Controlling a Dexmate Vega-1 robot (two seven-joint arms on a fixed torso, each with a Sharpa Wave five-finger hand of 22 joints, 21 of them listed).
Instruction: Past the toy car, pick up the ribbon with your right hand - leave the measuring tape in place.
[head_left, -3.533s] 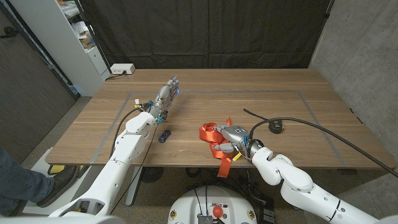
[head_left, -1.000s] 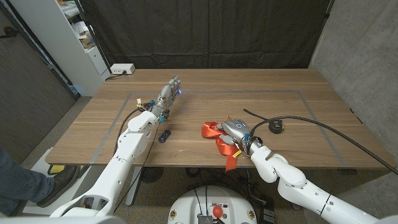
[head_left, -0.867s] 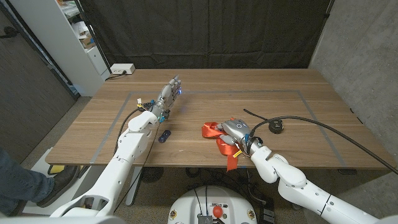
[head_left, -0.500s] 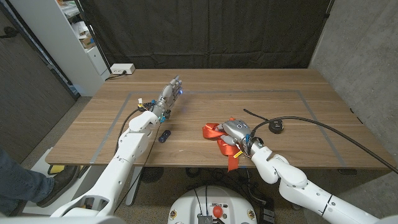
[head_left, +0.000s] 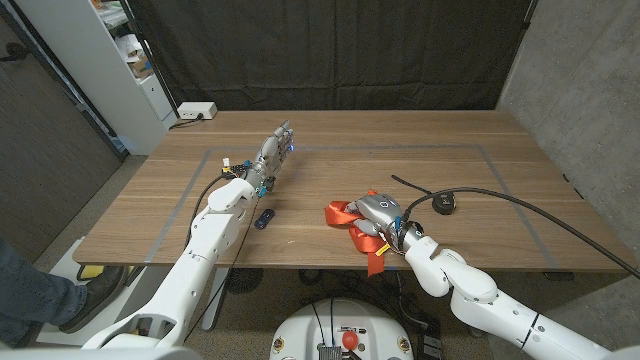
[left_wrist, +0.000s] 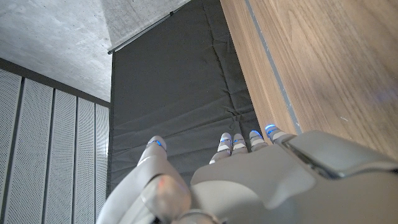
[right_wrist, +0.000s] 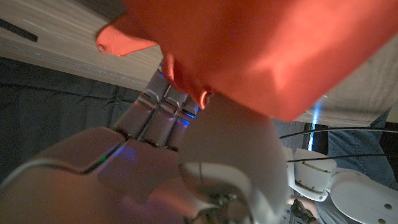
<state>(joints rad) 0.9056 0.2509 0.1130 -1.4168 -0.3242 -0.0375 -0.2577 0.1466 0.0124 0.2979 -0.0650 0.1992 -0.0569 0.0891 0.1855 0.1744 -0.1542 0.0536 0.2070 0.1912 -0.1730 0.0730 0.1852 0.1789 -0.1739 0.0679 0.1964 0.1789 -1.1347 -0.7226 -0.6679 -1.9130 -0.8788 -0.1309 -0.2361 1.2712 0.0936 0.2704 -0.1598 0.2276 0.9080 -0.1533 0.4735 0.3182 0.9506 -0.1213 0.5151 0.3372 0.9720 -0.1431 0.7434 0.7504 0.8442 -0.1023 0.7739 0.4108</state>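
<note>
My right robot hand (head_left: 377, 214) grips the crumpled orange fabric ribbon (head_left: 342, 213) at the near edge of the wooden table (head_left: 450, 170), to the right of the small dark blue toy car (head_left: 263, 218). One tail (head_left: 375, 260) dangles over the table's edge. The ribbon looks light, soft and limp, so I judge it will sag and slide. A bunched fistful at its middle seems safer than one loose end. The black round measuring tape (head_left: 442, 204) lies beyond the ribbon, apart from it. My left robot hand (head_left: 272, 148) stretches out beyond the car, fingers straight, holding nothing.
</note>
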